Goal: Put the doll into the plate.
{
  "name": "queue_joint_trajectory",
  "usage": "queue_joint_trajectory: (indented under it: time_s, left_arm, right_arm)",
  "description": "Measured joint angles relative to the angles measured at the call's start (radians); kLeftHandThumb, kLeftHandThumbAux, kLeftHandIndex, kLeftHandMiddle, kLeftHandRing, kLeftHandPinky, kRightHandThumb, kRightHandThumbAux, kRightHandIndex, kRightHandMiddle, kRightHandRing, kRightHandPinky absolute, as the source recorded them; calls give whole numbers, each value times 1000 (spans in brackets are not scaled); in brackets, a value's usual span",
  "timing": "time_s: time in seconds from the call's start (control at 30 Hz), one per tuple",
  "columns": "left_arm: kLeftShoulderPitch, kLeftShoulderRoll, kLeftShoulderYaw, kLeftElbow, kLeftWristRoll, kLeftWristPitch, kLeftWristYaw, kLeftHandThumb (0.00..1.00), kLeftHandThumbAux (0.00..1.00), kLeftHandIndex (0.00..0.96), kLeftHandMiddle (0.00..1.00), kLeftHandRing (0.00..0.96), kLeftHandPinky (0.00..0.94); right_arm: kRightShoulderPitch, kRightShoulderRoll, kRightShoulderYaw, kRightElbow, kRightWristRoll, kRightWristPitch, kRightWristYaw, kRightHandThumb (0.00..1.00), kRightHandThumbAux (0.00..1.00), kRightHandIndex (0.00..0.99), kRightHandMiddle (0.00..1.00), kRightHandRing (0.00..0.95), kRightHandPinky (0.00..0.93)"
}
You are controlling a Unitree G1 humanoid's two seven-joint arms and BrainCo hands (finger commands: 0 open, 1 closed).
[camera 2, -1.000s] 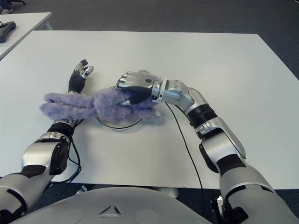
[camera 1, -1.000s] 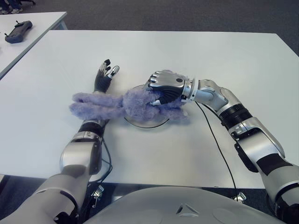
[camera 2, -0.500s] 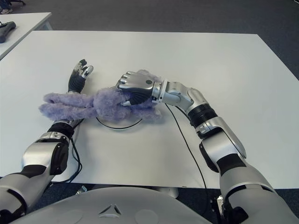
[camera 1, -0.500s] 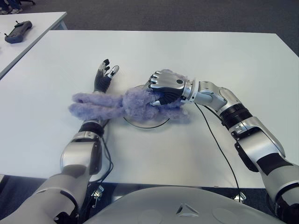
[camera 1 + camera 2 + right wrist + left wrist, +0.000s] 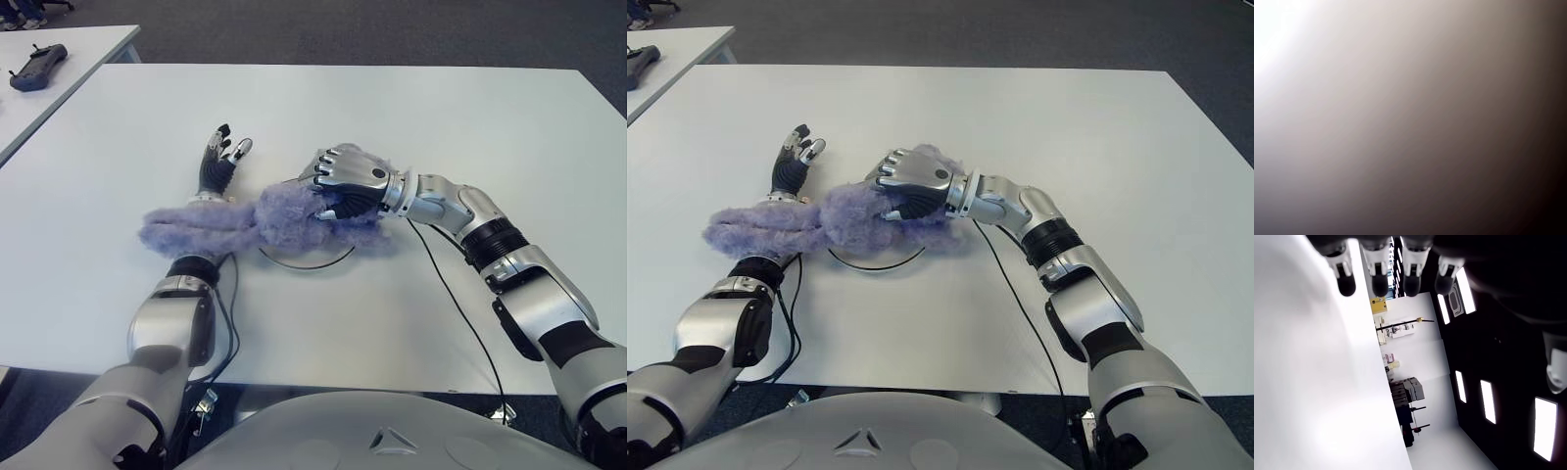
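Left eye view, from nine o'clock across to three: my left hand (image 5: 217, 162) shows at the doll's eleven o'clock, fingers straight and spread with nothing in them, which keeps it clear of the work. Its forearm runs under the long limbs of the purple doll (image 5: 250, 217), which trail off toward nine o'clock on the white table (image 5: 470, 127). The doll's body sprawls over the plate (image 5: 312, 260), of which only the near rim at six o'clock shows. My right hand (image 5: 345, 182) sits on the body's three o'clock end, fingers opening to let go of the fur, now that the bulk lies over the plate. Compared with half a second ago, the doll has slid toward nine o'clock and my right hand's fingers have opened slightly.
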Motion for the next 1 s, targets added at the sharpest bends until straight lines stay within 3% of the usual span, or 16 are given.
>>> queue_joint_trajectory:
  time_s: [0.03,0.07,0.13,0.33,0.73,1.0]
  left_arm:
    - [0,-1,0,0,0,0,0,0,423,0,8,0,0]
    - [-1,-3,0,0,0,0,0,0,420,0,6,0,0]
    - [-1,-5,0,0,0,0,0,0,419,0,5,0,0]
    - [-2,-9,0,0,0,0,0,0,411,0,5,0,0]
    - [-4,-14,0,0,0,0,0,0,403,0,0,0,0]
    - [-5,-14,0,0,0,0,0,0,408,0,0,0,0]
  right_arm:
    - [0,-2,3,1,-10,0,-11,687,724,407,250,194,149]
    - [-1,-4,6,1,-19,0,-19,413,716,171,159,108,37]
    - [-3,-7,12,1,-34,1,-33,300,713,82,115,65,2]
    - [-14,-20,28,-7,-69,18,-34,212,675,15,5,0,0]
    - [-32,-50,52,-84,-100,86,24,128,526,0,0,0,0]
    - [-32,-63,67,-114,-117,120,45,102,482,0,0,0,0]
